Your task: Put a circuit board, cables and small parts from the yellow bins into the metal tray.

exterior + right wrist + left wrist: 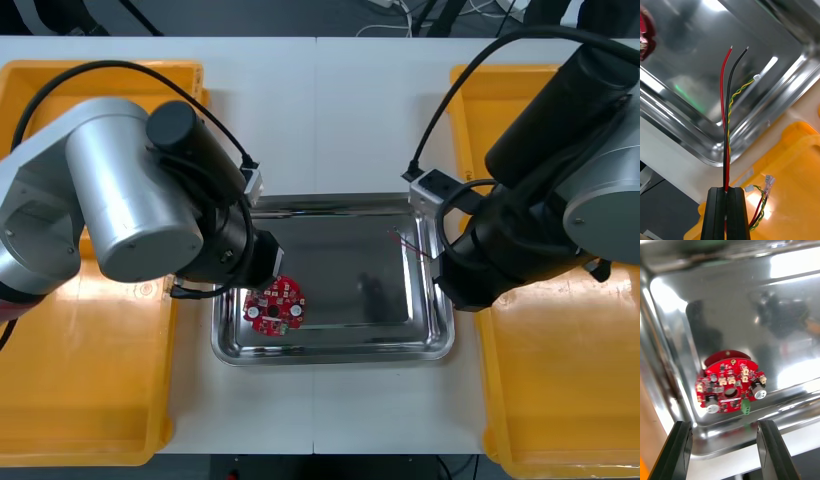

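A round red circuit board (277, 305) lies in the front left corner of the shiny metal tray (330, 352). In the left wrist view the same circuit board (730, 386) rests flat on the tray floor beyond my left gripper (725, 450), which stands open with nothing between its fingers. My right gripper (727, 204) is shut on a bundle of cables (727, 112): red, black and twisted green and yellow. The cable ends hang over the tray floor, just inside its right rim (763, 120). In the front view thin cable ends (408, 243) show by the tray's right side, under my right arm.
Yellow bins stand at both sides, left bin (90, 380) and right bin (560, 400). In the right wrist view the other end of the held bundle, with small connectors (765, 187), hangs over the orange-looking bin (797, 180) by my right gripper.
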Controlling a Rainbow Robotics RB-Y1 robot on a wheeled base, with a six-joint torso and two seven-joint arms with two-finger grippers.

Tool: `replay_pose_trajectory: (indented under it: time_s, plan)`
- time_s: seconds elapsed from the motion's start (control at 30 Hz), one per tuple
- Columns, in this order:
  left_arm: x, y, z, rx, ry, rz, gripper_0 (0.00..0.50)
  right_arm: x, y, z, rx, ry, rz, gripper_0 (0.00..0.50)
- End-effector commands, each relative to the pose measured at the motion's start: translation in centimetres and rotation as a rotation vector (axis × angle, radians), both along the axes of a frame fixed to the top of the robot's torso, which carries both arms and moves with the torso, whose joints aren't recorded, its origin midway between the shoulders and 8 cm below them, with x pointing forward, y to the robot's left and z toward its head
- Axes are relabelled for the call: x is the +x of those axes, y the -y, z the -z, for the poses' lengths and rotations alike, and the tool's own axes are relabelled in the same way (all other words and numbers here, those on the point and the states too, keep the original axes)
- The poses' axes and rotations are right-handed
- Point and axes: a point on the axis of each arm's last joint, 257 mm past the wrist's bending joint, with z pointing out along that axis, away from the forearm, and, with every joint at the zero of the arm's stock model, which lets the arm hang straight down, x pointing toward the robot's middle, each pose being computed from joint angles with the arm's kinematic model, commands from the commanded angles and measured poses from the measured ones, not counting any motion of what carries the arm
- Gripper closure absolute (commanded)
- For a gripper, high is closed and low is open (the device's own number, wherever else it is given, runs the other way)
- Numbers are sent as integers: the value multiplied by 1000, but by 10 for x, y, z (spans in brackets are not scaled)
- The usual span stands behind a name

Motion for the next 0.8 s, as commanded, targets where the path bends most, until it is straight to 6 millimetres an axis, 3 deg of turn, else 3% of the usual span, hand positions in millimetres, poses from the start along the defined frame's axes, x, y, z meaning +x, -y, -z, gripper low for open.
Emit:
replay_pose_trajectory:
  time_s: [0.03,0.3,0.47,0.8]
  plan:
    - [21,-14,-49,42,75,107,0,6,-38,-3,23,18,-110,500]
    - [48,-42,-76,46,78,124,0,13,-68,14,-16,75,-211,500]
    - [65,-65,-83,68,82,127,0,14,-83,28,-13,101,-267,500]
    - [100,-109,-100,74,86,117,0,27,-78,46,-117,127,-451,500]
